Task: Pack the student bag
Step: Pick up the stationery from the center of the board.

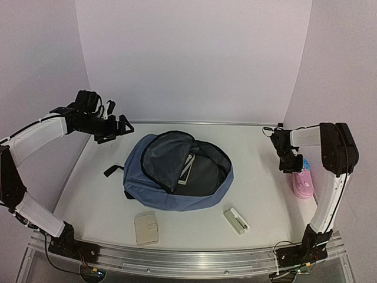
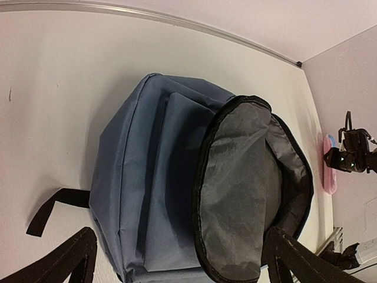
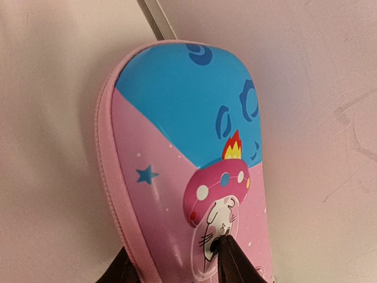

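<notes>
The student bag [image 1: 177, 171], a slate-blue backpack, lies in the middle of the table with its main zipper open and its grey-lined flap [image 2: 244, 183] folded up. My left gripper [image 1: 115, 128] hovers open above the bag's back-left side, its fingers [image 2: 76, 259] spread wide with nothing between them. At the right edge a pink and blue pencil case [image 1: 303, 183] lies against the wall. My right gripper [image 1: 293, 168] is down on its far end. In the right wrist view the pencil case [image 3: 182, 147] fills the frame, with one fingertip [image 3: 231, 259] on its printed face and the other at its zipper edge.
A beige wallet-like case [image 1: 146, 228] lies in front of the bag on the left and a small white box [image 1: 236, 220] on the right. A black strap [image 1: 113, 170] sticks out from the bag's left side. A flat item with a white stripe [image 1: 187, 169] shows inside the bag.
</notes>
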Action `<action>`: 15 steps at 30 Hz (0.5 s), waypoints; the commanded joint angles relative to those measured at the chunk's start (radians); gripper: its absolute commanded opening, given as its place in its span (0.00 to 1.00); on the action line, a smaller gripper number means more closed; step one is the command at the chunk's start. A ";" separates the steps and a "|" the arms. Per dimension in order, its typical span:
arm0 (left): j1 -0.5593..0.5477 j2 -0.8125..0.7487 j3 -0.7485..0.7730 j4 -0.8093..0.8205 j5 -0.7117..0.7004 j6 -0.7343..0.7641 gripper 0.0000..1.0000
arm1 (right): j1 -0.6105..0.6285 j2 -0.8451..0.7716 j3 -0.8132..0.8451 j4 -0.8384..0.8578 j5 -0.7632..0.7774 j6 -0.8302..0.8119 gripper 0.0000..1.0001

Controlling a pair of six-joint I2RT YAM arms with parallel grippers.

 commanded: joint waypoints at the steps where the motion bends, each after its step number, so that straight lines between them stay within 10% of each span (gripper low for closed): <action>1: 0.004 0.009 0.001 0.030 0.024 0.019 1.00 | -0.012 -0.070 -0.021 0.017 -0.030 0.013 0.08; 15: 0.001 -0.018 -0.030 0.085 0.154 -0.048 0.99 | -0.011 -0.472 -0.069 0.057 -0.331 -0.057 0.00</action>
